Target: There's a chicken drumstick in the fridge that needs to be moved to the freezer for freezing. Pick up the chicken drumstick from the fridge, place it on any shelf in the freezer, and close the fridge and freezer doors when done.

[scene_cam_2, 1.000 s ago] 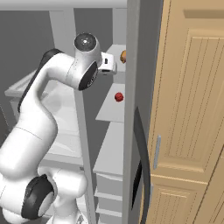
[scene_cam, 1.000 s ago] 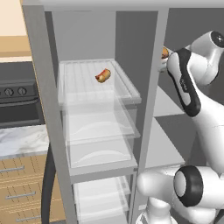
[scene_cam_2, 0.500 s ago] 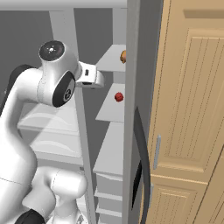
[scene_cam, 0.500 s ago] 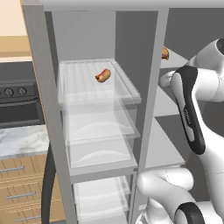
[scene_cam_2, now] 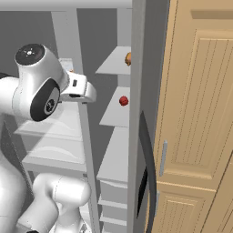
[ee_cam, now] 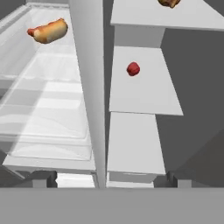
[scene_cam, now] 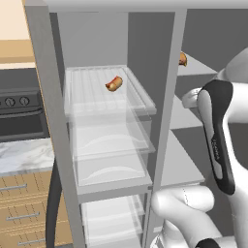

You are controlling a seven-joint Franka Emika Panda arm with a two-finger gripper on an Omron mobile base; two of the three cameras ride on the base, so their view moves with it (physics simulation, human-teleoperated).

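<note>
Hand view: you look along the gripper [ee_cam: 106, 180] at the divider between the two compartments; its tips sit far apart at the bottom corners, nothing between them.
Drumstick: the chicken drumstick [ee_cam: 169, 3] lies on the top freezer shelf [ee_cam: 183, 19], cut off by the frame edge, so you judge its lie poorly.
Fridge side: a hot dog [scene_cam: 114, 83] rests on the upper clear tray [scene_cam: 140, 94].
Middle shelf: a small red item [scene_cam_2: 123, 101], too small to name.
Arm: your reach looks uncommitted, centred between compartments.
</note>
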